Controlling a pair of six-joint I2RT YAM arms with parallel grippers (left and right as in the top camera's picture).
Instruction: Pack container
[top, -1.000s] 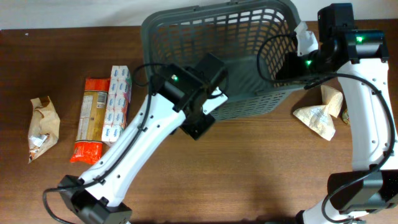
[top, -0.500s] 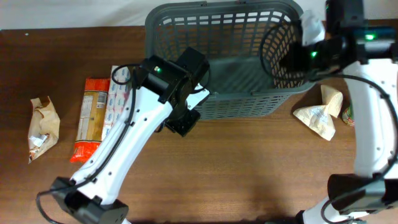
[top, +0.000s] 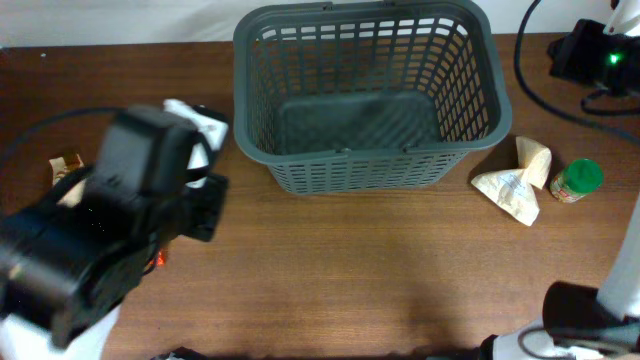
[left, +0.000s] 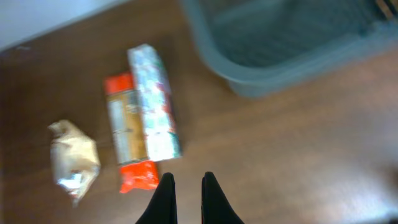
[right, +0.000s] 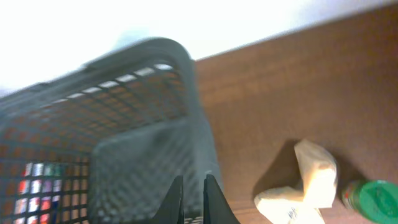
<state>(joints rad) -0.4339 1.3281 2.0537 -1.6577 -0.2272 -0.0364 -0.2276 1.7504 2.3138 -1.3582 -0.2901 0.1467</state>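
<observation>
The container, a large dark grey lattice basket (top: 365, 100), stands empty at the back middle of the table. It also shows in the left wrist view (left: 280, 37) and the right wrist view (right: 143, 124). My left gripper (left: 185, 186) is shut and empty, high above the table near an orange packet (left: 127, 146), a white-green packet (left: 154, 102) and a crumpled bag (left: 73, 160). My right gripper (right: 193, 186) is shut and empty above the table's back right corner. The left arm (top: 110, 230) is blurred and hides the left groceries from overhead.
A cream paper bag (top: 515, 180) and a small green-lidded jar (top: 578, 180) lie right of the basket; both show in the right wrist view, bag (right: 305, 183) and jar (right: 373, 199). The right arm (top: 600, 55) is at the back right corner.
The basket went from tilted to square on the table. The left arm swung away to the left and up toward the camera. The right arm pulled back to the far right corner.
</observation>
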